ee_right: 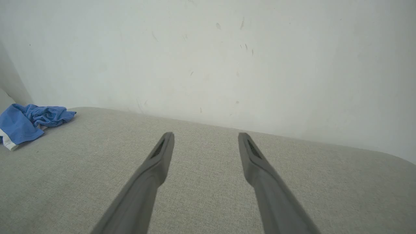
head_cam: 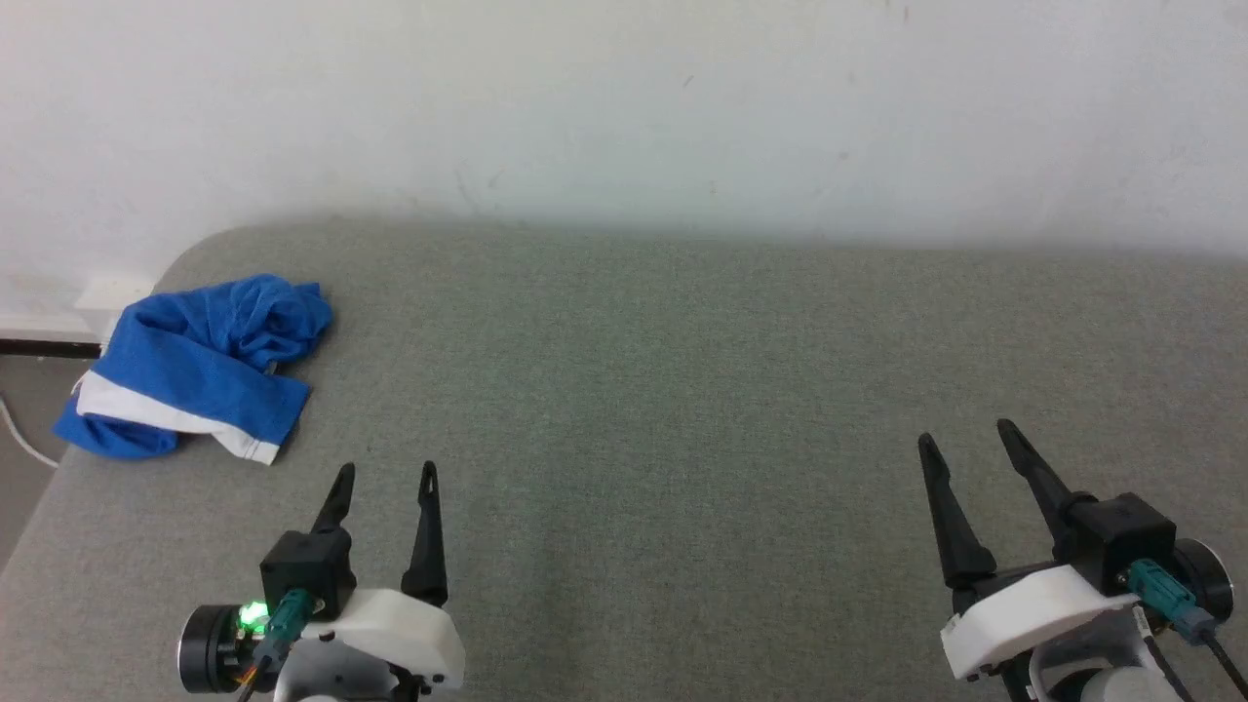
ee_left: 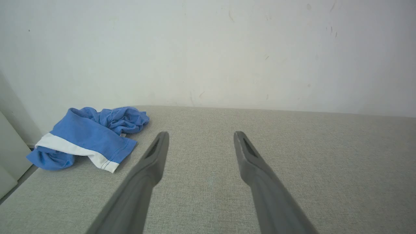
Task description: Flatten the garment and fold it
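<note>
Left claw [head_cam: 387, 468] and right claw [head_cam: 964, 432] hang spread wide, both empty. Blue shorts [head_cam: 195, 366] lie bunched at the far-left corner of the grey pad [head_cam: 634, 390]; I'd reach left, pinch one hem, and drag them to centre first.

Left gripper [head_cam: 385, 468] is near the garment [head_cam: 195, 366], just to its right and on the robot's side of it, not touching. Jaws spread wide, nothing between them, fingers pointing away from the robot and past the garment's right edge. White wrist shell [head_cam: 390, 634] sits low, with a green light on. Right gripper [head_cam: 964, 432] is well apart from the garment, far to its right. Its jaws are also spread and empty, fingers tilted slightly toward the garment side.
</note>
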Tool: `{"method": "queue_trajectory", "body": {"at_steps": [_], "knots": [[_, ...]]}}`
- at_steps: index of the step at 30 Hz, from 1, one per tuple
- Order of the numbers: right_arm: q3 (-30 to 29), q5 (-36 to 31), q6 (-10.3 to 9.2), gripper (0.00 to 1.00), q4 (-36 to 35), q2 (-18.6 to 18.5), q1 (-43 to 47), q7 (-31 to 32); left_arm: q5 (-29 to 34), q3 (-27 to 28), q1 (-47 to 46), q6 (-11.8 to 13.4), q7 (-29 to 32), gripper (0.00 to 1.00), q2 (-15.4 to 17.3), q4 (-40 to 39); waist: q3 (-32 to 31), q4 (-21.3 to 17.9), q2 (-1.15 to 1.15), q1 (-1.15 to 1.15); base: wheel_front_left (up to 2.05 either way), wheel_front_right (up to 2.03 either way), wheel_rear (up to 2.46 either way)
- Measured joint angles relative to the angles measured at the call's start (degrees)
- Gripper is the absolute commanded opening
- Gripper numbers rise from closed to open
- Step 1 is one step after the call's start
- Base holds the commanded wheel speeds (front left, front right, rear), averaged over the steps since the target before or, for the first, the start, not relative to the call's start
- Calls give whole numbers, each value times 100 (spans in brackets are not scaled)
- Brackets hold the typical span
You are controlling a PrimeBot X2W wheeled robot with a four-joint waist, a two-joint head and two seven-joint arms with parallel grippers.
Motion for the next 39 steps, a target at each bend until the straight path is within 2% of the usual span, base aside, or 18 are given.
{"method": "queue_trajectory", "body": {"at_steps": [39], "knots": [[143, 222, 0, 100, 58, 2, 39, -475, -213, -204, 41, 204, -457, 100, -1, 147, -32, 1352, 0, 0, 0, 0, 0]]}}
